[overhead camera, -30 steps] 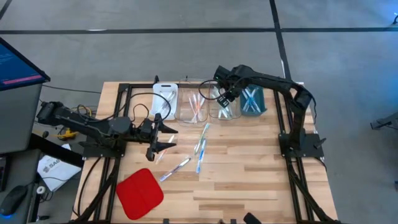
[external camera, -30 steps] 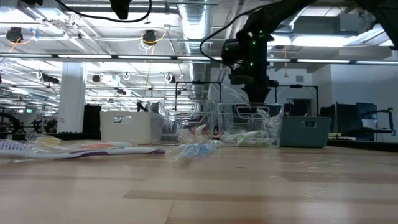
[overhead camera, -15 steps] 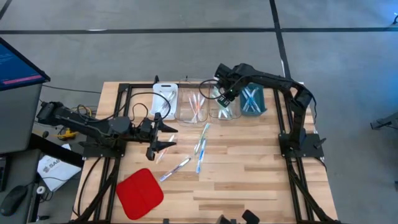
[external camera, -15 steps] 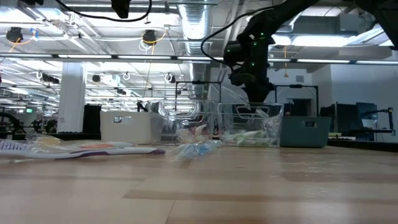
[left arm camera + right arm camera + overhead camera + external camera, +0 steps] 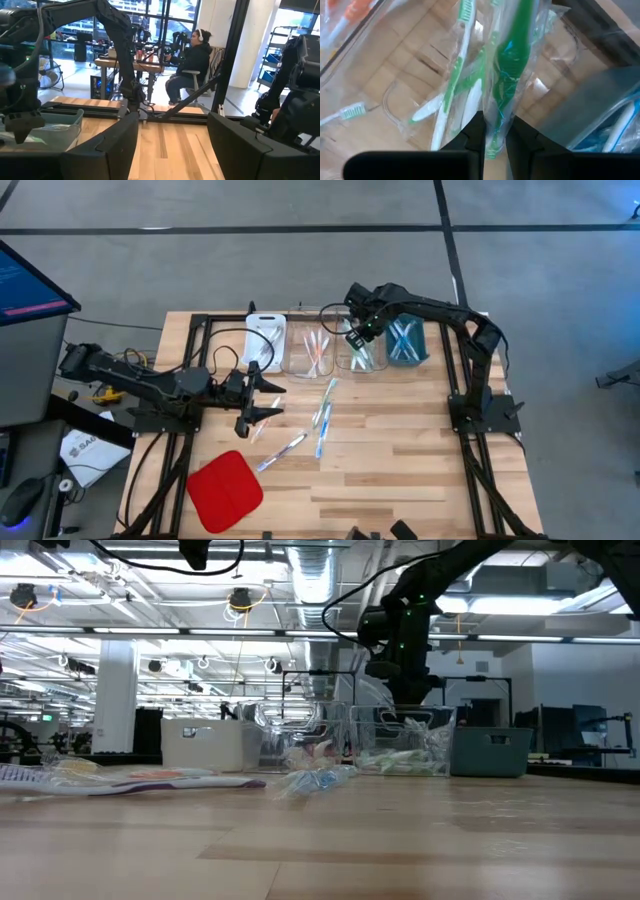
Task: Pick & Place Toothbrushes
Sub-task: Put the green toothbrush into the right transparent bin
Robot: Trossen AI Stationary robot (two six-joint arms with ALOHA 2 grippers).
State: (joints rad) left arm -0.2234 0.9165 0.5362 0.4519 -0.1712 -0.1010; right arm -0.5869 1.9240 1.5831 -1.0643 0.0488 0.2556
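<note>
My right gripper (image 5: 358,328) hangs over a clear tray (image 5: 357,358) at the table's far side, shut on a green toothbrush in a clear wrapper (image 5: 512,55). More wrapped green toothbrushes (image 5: 452,95) lie in that tray beneath it. Several loose toothbrushes (image 5: 322,412) lie flat on the wooden table's middle. My left gripper (image 5: 266,395) waits open and level near the table's left side, nothing between its fingers (image 5: 112,150). My right gripper pinches the wrapped green toothbrush between its two fingers (image 5: 476,134), at the stretch of wrapper and handle (image 5: 496,117) nearest them. The fingers come from above, pointing down. The brush hangs below them over the clear tray; whether its lower end touches the tray's contents I cannot tell.
A row of trays stands along the far side: a white one (image 5: 265,338), a clear one with pink and orange brushes (image 5: 310,352), and a blue-grey one with blue brushes (image 5: 405,342). A red square pad (image 5: 225,490) lies at the near left. A person sits beyond the table (image 5: 192,55).
My right gripper has turned a little about its own pointing line above the clear tray, still shut on the wrapped green toothbrush and staying in place.
</note>
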